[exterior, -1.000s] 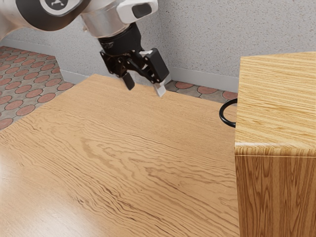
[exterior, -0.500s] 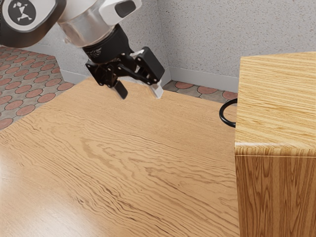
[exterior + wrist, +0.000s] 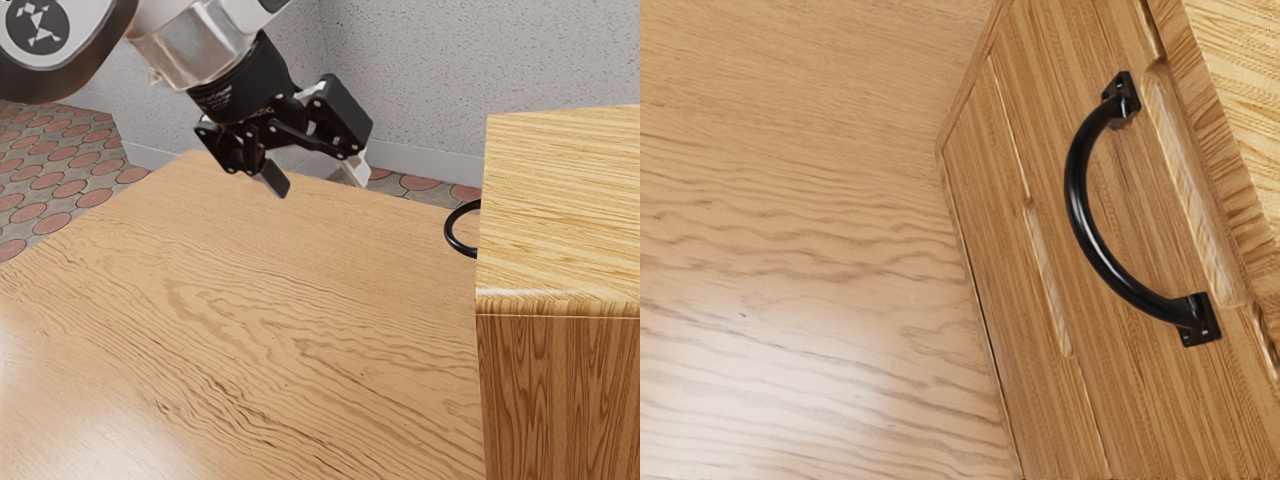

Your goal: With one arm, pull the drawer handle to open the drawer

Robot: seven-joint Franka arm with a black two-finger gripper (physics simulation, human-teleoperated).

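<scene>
- Speckled grey wall point(image 3: 480, 70) and red-tiled floor point(image 3: 50, 170) are showing behind a wooden tabletop point(image 3: 250, 320).
- A wooden cabinet point(image 3: 560, 200) is standing at the tabletop's edge on the exterior view's right.
- The black drawer handle point(image 3: 458, 232) is sticking out of the cabinet's face toward the arm.
- In the wrist view, the drawer handle point(image 3: 1070, 195) is arching as a curved bar, fixed at both ends to the drawer front point(image 3: 1120, 350).
- The gripper point(image 3: 315, 175) is hovering above the tabletop's far edge, well apart from the drawer handle, fingers spread and grasping nothing.
</scene>
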